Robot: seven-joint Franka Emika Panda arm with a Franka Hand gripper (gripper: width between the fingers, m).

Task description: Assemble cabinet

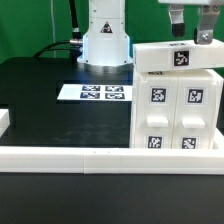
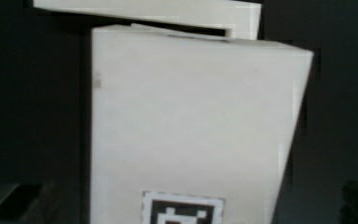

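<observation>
Two-finger gripper [image 1: 190, 31]: upper part cut off by the frame edge, jaws spread wide, holding nothing. Large white plastic cabinet [image 1: 178, 100] with square markers: just beneath the gripper.

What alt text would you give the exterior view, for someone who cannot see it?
A white cabinet with black-and-white square tags stands on a black table, at the exterior view's right, a white panel lying on top. The robot's open hand hovers just above it. A marker board lies by the robot's base.

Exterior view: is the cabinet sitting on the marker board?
No, the cabinet stands on the table, apart from the marker board to the exterior view's left.
</observation>
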